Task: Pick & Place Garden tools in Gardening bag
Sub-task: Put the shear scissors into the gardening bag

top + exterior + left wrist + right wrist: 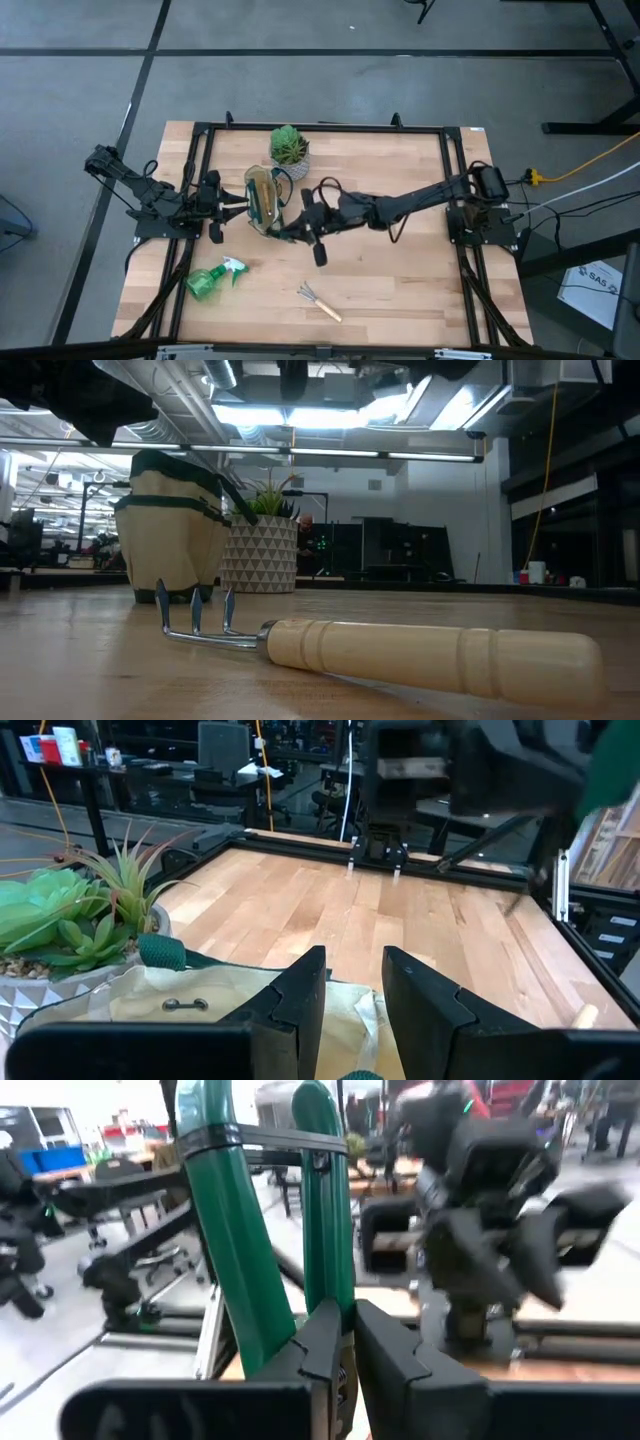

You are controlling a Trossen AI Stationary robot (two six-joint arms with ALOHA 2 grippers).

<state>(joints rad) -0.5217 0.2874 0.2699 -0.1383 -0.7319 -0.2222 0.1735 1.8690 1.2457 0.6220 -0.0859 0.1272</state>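
The cream gardening bag [264,198] with green trim stands upright on the table next to the potted plant [289,148]; it also shows in the low view [172,530]. My right gripper [288,230] is at the bag's near right side, shut on the green-handled shears. My left gripper [240,207] is at the bag's left side, open, its fingers over the cream canvas [200,995]. The green spray bottle [212,280] and the mini rake [320,300] lie on the near part of the table. The shears show in the right wrist view. My right gripper pinches the green-handled shears between its two fingers. The shears' two green handles, joined by a dark band, rise upright beyond the fingers. My left gripper stands over the bag's rim; whether it touches the canvas I cannot tell.
The potted plant in its white patterned pot [258,550] stands right behind the bag. The rake [400,650] lies near the table's front edge, prongs toward the bag. Black frame rails [200,130] run along the table's sides. Bare wood lies to the right of the bag [400,270].
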